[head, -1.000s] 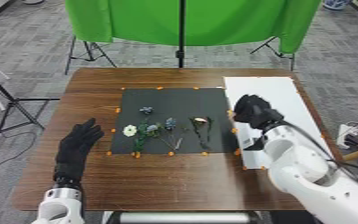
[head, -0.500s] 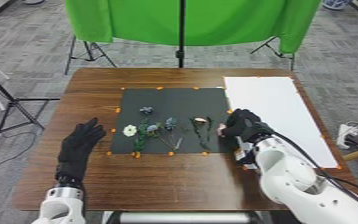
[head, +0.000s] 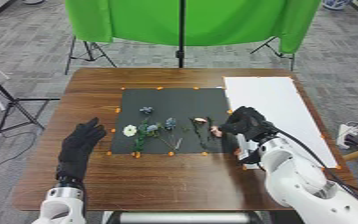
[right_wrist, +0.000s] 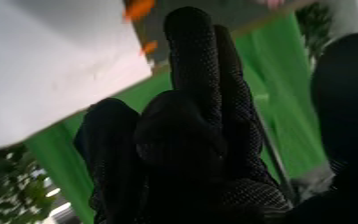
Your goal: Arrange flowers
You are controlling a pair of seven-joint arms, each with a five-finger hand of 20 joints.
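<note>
From my seat I look first to the dark mat (head: 186, 98), which I take as the place of the arrangement. The flowers lie on it: the white flower (head: 129, 130) in its left part, a blue cluster (head: 146, 110) a little farther from me, a second blue flower (head: 171, 121) near its middle, and a pale flower (head: 200, 120) toward its right side. Their stems mostly point to the mat's near edge, I suppose because one bouquet should have its blossoms above and its stems together below.

The pink blossom (head: 215, 131) is on the mat's right part, just beside my right hand (head: 249, 123); whether they touch, I cannot tell. That hand is over the mat's right edge, with its fingers (right_wrist: 193, 55) partly straight and partly bent, and the thumb (right_wrist: 349, 90) stands wide from them. I see nothing held in this gap, so I judge the blossom is to be left there, as the outer part of the bouquet. I would lift away gently, because a glove could drag so light a stem.

My left hand (head: 79, 142) is left of the mat, its fingers extended and slightly apart, holding nothing, probably to leave the right one free room. The white board (head: 278, 102) lies right of the mat.
</note>
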